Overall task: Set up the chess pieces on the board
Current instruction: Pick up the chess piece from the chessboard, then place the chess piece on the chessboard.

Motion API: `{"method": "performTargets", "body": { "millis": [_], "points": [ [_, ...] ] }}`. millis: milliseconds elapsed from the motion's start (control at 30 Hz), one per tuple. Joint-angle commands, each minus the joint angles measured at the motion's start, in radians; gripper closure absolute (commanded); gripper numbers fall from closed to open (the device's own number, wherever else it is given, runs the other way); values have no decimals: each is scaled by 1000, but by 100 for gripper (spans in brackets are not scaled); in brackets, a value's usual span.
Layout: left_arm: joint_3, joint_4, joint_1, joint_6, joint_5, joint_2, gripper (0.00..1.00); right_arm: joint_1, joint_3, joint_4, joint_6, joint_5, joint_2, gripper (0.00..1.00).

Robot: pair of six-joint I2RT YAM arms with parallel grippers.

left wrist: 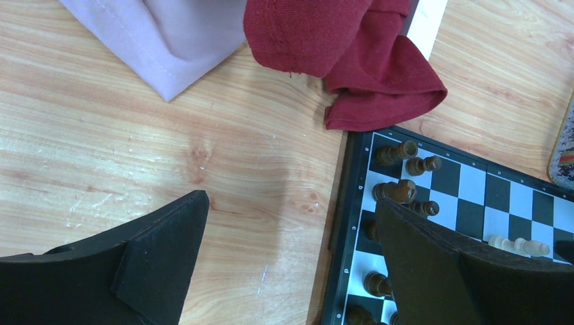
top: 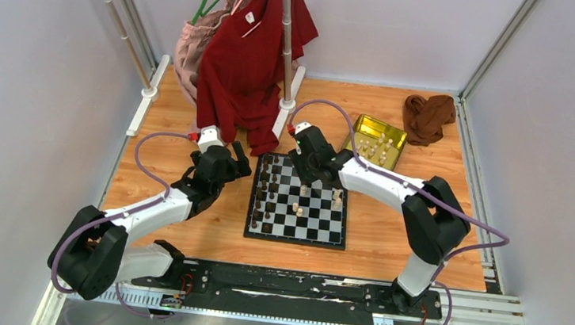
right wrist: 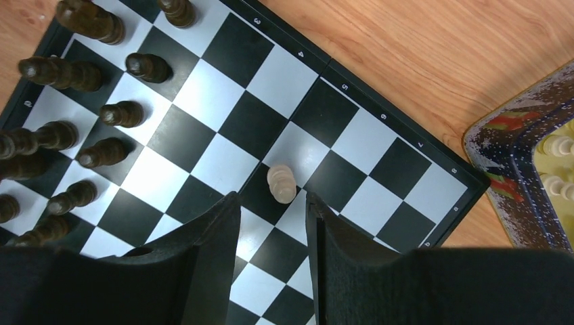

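The right pincer [right wrist: 271, 203], jaws apart, straddles a standing cream piece [right wrist: 281, 184] on the board [right wrist: 223, 122] — likely positioning it. The left pincer [left wrist: 291, 203] hangs wide apart nearer the table's [left wrist: 135, 149] left edge — probably keeping clear.

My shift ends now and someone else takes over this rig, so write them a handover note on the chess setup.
Left gripper: open, empty, over the table beside the board.
Right gripper: open, low over the board; one cream piece stands just past its fingertips, ungripped.
Done: dark pieces stand in two rows along one edge; a few cream ones are scattered mid-board.
Left: more cream pieces sit in the gold tin beside the board; bring them over and line up the opposite edge.
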Motion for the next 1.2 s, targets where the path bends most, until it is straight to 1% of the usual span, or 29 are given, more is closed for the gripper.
{"method": "performTargets", "body": {
  "millis": [0, 200, 267, 333, 467, 500, 867, 1167],
  "points": [
    [-8, 29, 7, 12, -25, -2, 0, -28, 37, 20, -7, -28, 39, 56],
    [-10, 34, 8, 16, -26, 9, 0, -51, 38, 39, -1, -46, 64, 57],
    [-10, 36, 7, 16, -26, 12, 0, -59, 39, 43, 2, -56, 71, 62],
    [-8, 38, 8, 13, -26, 17, 0, -64, 41, 45, 4, -68, 78, 70],
    [-9, 39, 8, 14, -26, 20, 0, -66, 39, 48, 8, -75, 76, 97],
    [-10, 38, 8, 14, -25, 20, 0, -68, 37, 48, 9, -74, 72, 100],
    [-13, 39, 8, 13, -23, 21, 0, -83, -6, 13, 13, 3, -49, 100],
    [-17, 47, 8, 8, -14, 25, 0, -124, -89, -30, 40, 49, -139, 100]
  ]
}}
